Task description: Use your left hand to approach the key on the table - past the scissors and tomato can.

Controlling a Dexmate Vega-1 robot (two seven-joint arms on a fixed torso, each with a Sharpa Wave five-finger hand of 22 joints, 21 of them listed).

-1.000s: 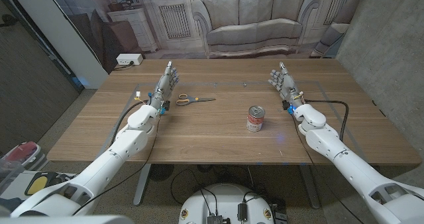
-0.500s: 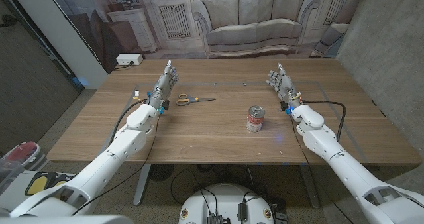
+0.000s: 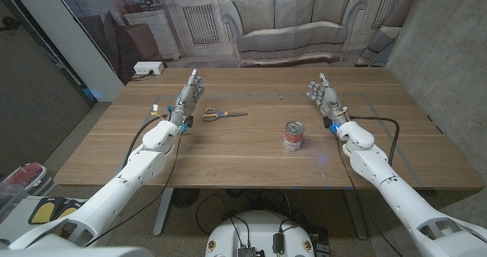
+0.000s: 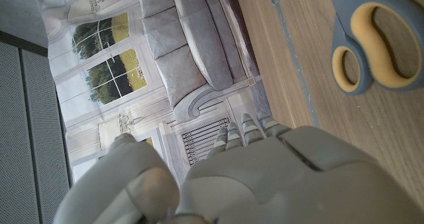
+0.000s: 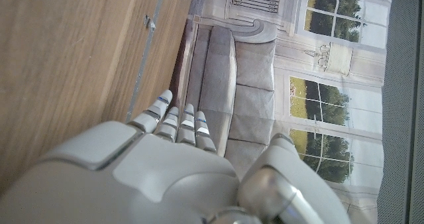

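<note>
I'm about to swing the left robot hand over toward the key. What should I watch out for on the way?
The scissors lie on the table just beside the left robot hand; a low sweep across would likely knock them. The key is only a tiny speck near the far edge, so overshooting or losing sight of it seems easy. The tomato can stands nearer the robot than that path, so the forearm might clip it if the elbow drops.

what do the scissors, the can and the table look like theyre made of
Scissors: likely plastic handles, blue-grey with yellow inner loops, and thin grey blades that look like metal.
Can: probably metal, with a shiny ribbed top and a red and white paper-like label.
Table: wood or wood veneer, matte, with visible grain.
</note>
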